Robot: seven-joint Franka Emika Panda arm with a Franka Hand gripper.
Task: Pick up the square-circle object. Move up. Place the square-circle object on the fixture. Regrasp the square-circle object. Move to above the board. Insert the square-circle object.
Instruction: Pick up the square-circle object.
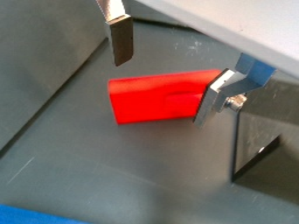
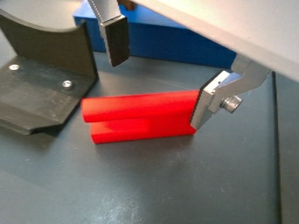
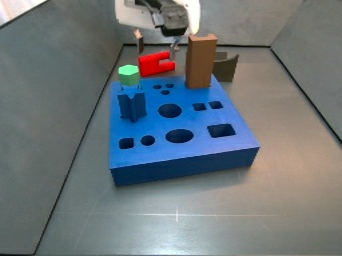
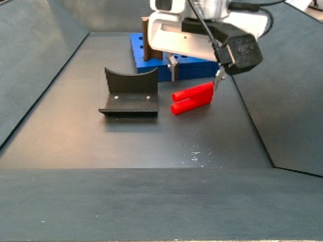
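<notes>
Wrist views: gripper [image 1: 170,74] standing spread over the square-circle object [image 1: 162,98], one finger [image 1: 225,94] above its end, the opposite finger [image 1: 121,39] hanging apart above it. Red block lying flat on the dark floor; fixture [image 2: 45,66] sitting beyond the raised finger, board [image 2: 176,39] behind the gripper [image 2: 163,74].

Side views: gripper [image 4: 217,77] hovering low over the block [image 4: 192,96], between fixture [image 4: 130,92] and wall. Block [image 3: 158,64] lying behind the board [image 3: 181,135], beside the brown post [image 3: 202,62]; no contact yet.

Pincer [image 2: 163,74] straddles square-circle object [image 2: 140,118] beside fixture [image 2: 47,74].
</notes>
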